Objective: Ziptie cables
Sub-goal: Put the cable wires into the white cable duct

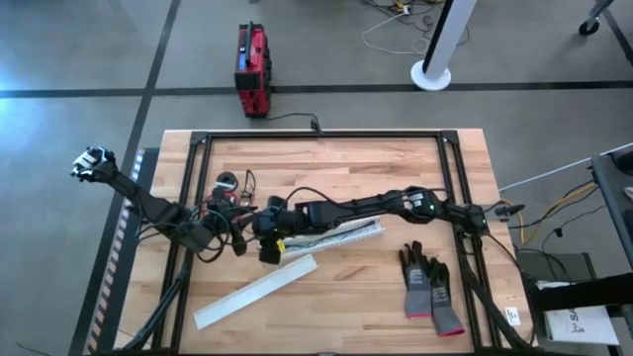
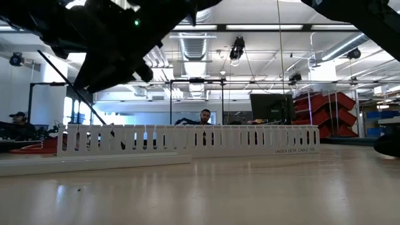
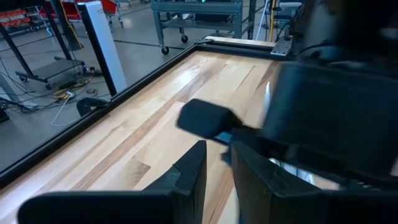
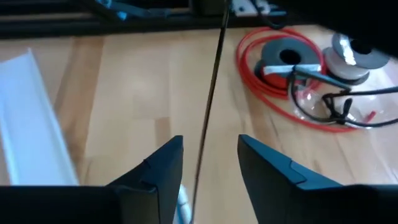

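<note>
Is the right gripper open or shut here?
Open: in the right wrist view, the right gripper shows a clear gap between its fingers, with a thin black cable running through it.

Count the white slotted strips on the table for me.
1: the slotted strip sits mid-table under the right arm; clutter may hide more.

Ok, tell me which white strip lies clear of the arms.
The plain flat strip, lying diagonally on its own; the slotted strip sits close beside the right arm.
</note>
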{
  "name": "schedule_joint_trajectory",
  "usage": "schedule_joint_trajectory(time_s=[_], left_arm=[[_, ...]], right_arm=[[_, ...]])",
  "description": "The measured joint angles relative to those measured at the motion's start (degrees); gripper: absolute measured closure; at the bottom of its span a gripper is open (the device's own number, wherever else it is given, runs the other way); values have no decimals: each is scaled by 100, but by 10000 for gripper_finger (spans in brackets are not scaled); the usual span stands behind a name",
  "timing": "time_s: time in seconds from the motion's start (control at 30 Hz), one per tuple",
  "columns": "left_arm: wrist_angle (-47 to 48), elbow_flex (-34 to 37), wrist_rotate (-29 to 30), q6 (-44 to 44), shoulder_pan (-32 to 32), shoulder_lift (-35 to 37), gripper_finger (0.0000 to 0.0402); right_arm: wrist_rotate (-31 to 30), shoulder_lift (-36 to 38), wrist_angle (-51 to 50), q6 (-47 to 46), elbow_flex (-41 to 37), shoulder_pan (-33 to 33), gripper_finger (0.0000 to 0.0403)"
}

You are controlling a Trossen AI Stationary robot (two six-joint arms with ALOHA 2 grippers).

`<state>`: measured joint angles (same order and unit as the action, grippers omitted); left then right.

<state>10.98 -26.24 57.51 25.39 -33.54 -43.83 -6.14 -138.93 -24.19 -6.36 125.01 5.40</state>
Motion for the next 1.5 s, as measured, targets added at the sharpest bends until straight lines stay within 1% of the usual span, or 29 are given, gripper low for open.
schedule_joint_trajectory(time_s=[0.13, 0.23, 0.37, 0.57, 0.63, 0.73, 0.87, 1.07, 1.13, 1.2, 1.27, 1.37, 1.5], left_arm=[[-2, 2, -2, 0, 0, 0, 342], [-2, 0, -2, -2, -1, 0, 342], [44, 2, 2, 0, 0, 0, 342], [9, 2, 0, 0, 0, 0, 342], [39, 2, -5, -1, 0, 5, 342], [44, 2, -8, -15, 0, 49, 342], [184, 1, -22, -51, -4, 164, 342], [851, 0, -1, 460, -2, 394, 342], [864, 0, -1, 548, -2, 413, 342], [866, 0, -5, 606, -4, 407, 342], [864, 0, -37, 693, -4, 367, 342], [866, 2, -323, 790, -2, 263, 342], [877, 9, -910, 842, -2, 37, 342]], right_arm=[[24, 0, 450, -43, -214, -17, 264], [57, 0, 745, -126, -379, -25, 280], [44, -4, 901, -113, -496, -47, 313], [58, -4, 985, -185, -506, -60, 382], [124, -4, 963, -189, -527, -67, 397], [335, -4, 971, -376, -529, -66, 400], [312, 7, 700, -671, -527, 59, 402], [275, 36, 5, -1525, -529, 334, 403], [-58, 39, -329, -1750, -529, 419, 403], [-554, 39, -679, -1969, -529, 503, 403], [-803, 39, -919, -2147, -531, 554, 403], [-805, 48, -1107, -2523, -531, 605, 403], [-758, 48, -1248, -2942, -531, 632, 403]])
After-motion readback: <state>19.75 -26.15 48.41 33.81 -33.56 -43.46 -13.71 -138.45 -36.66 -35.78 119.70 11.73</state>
